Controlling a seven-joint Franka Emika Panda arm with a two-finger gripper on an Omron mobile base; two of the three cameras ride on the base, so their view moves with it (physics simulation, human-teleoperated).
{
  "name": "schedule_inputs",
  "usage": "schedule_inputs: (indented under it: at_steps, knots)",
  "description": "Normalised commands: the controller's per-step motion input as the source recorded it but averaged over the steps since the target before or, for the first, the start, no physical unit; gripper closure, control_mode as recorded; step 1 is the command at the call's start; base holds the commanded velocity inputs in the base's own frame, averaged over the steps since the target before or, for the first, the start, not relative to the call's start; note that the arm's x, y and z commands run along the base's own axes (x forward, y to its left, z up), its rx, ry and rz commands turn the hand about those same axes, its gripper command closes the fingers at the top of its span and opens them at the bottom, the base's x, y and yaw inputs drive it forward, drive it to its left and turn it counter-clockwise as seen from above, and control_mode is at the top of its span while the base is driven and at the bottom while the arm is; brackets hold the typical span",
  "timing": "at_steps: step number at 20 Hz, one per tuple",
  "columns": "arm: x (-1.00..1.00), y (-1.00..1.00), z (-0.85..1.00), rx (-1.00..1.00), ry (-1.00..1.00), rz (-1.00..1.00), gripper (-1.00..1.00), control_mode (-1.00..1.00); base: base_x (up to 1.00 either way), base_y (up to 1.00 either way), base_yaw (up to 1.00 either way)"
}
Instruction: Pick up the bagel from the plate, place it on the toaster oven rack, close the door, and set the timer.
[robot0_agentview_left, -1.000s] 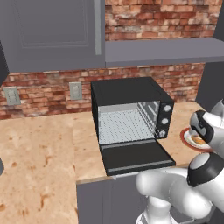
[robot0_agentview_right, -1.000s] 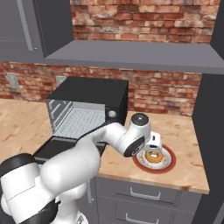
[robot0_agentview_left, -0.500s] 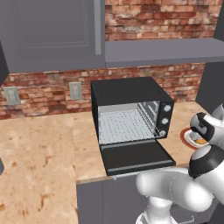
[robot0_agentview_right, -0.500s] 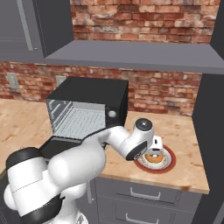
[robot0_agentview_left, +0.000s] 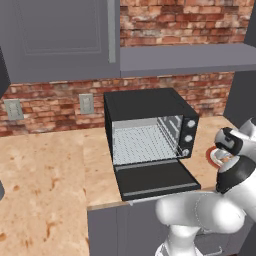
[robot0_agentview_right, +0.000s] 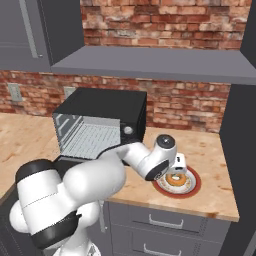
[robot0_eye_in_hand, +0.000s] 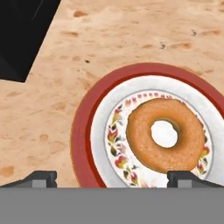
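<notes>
Two dark fingertips (robot0_eye_in_hand: 41, 178) poke up at the bottom of the hand view, one at the lower left and one at the lower right, far apart, so the gripper (robot0_eye_in_hand: 115, 178) is open and holds nothing. Just past them, in the lower right part of that view, lies the bagel (robot0_eye_in_hand: 165, 134), flat on the plate (robot0_eye_in_hand: 83, 131), with its hole facing up. One tip sits by the bagel's near edge and the other is way off over the plate's rim, so the bagel is not in the middle of the gap.

I think the job right now is to get down onto the bagel and grab it. To do it well, the hand should slide toward the right of the hand view until the bagel sits right between the tips. Then it should go straight down, so one tip does not bump the bread and push it across the plate. Close gently, because a bagel looks soft and could squash. Lift straight up.

From the right base view, the gripper (robot0_agentview_right: 178, 166) hangs just over the bagel (robot0_agentview_right: 176, 179), right of middle in the frame. Farther off, at the left, the oven (robot0_agentview_right: 100, 125) waits with its door (robot0_agentview_left: 156, 180) down and the rack (robot0_agentview_left: 142, 145) bare inside
</notes>
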Motion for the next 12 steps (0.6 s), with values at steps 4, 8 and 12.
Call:
schedule_inputs:
  at_steps: [4, 8, 12]
  knots:
    - [0.2, -0.16, -0.25, -0.01, 0.03, 0.05, -1.0, -1.0, 0.0, 0.0, 0.0]
    - [0.15, -0.2, -0.27, 0.0, 0.04, 0.04, -1.0, -1.0, 0.0, 0.0, 0.0]
    - [0.2, -0.1, -0.18, 0.0, 0.03, 0.05, -1.0, -1.0, 0.0, 0.0, 0.0]
